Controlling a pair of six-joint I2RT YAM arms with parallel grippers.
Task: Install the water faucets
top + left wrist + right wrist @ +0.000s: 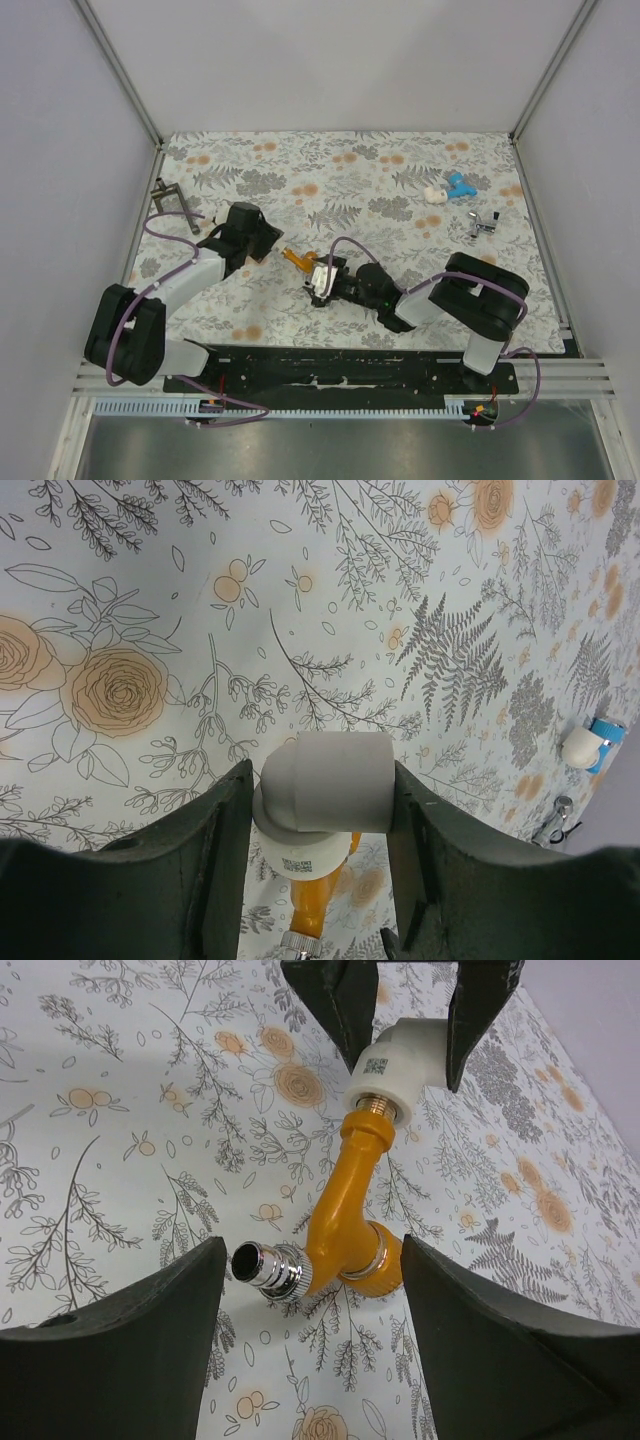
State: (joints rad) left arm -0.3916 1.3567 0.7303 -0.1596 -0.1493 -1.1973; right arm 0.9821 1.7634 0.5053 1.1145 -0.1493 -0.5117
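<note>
An orange water faucet [350, 1205] with a chrome nozzle [270, 1266] is screwed into a white elbow fitting [397, 1068]. My left gripper [320, 785] is shut on that white fitting [330, 775], and the orange faucet [318, 900] hangs past it. My right gripper [310, 1290] is open, its jaws standing either side of the faucet's nozzle and knob with a small gap. From above, the orange faucet [294, 258] spans between the left gripper [272, 243] and the right gripper [318, 275]. A blue faucet [461, 185] with a white fitting [433, 193] lies at the back right.
A shiny metal lever handle [483, 223] lies near the blue faucet, and another metal part [170, 198] lies by the left wall. The blue faucet [603, 732] also shows at the right edge of the left wrist view. Walls close the floral table [340, 160] on three sides.
</note>
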